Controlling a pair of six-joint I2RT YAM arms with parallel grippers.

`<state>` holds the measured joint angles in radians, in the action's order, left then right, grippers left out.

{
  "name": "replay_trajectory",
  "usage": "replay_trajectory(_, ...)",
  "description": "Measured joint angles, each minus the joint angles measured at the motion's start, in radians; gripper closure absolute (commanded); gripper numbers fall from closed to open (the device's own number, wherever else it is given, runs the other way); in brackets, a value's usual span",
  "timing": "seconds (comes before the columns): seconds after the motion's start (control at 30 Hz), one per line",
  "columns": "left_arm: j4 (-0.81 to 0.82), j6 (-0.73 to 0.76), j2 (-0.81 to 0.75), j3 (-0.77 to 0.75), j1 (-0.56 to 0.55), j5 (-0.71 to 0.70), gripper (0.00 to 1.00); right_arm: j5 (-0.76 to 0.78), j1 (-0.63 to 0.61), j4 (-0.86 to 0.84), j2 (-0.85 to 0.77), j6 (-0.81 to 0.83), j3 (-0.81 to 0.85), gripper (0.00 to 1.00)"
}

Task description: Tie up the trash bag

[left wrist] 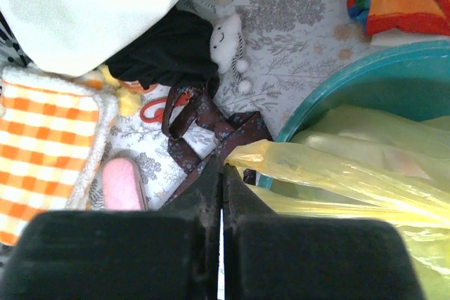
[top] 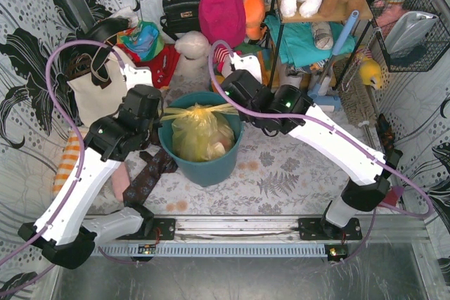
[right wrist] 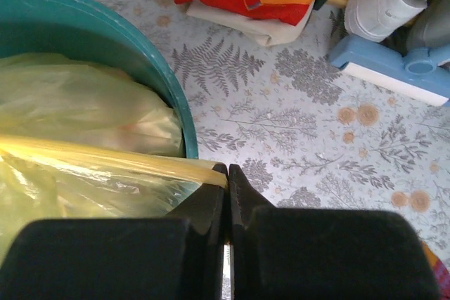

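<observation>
The yellow-green trash bag (top: 200, 131) sits in the teal bin (top: 204, 166) at the table's middle, its top drawn out into a strip running left and right. My left gripper (top: 160, 115) is at the bin's left rim, shut on the bag's left end (left wrist: 242, 154). My right gripper (top: 235, 107) is at the bin's right rim, shut on the stretched right strip (right wrist: 105, 154). In the left wrist view my gripper (left wrist: 223, 170) pinches the plastic tip; in the right wrist view my gripper (right wrist: 228, 171) does the same.
A brown patterned strap (top: 151, 173), a pink slipper (left wrist: 121, 183) and an orange checked cloth (top: 67, 163) lie left of the bin. A cream tote (top: 95, 89), bags and toys crowd the back. A blue-white object (right wrist: 394, 68) lies to the right.
</observation>
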<state>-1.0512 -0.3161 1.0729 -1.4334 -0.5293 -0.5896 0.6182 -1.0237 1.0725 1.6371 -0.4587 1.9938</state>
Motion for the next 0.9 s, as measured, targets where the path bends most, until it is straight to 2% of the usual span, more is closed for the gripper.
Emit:
replay_trajectory(0.37, -0.016, -0.057, -0.023, 0.093, 0.000, -0.024, 1.00, 0.034, -0.003, 0.025, -0.006, -0.035, -0.135, 1.00)
replay_trajectory(0.9, -0.031, -0.079, -0.023, 0.104, 0.032, -0.016, 1.00, 0.045, -0.003, 0.023, -0.060, -0.090, -0.211, 1.00)
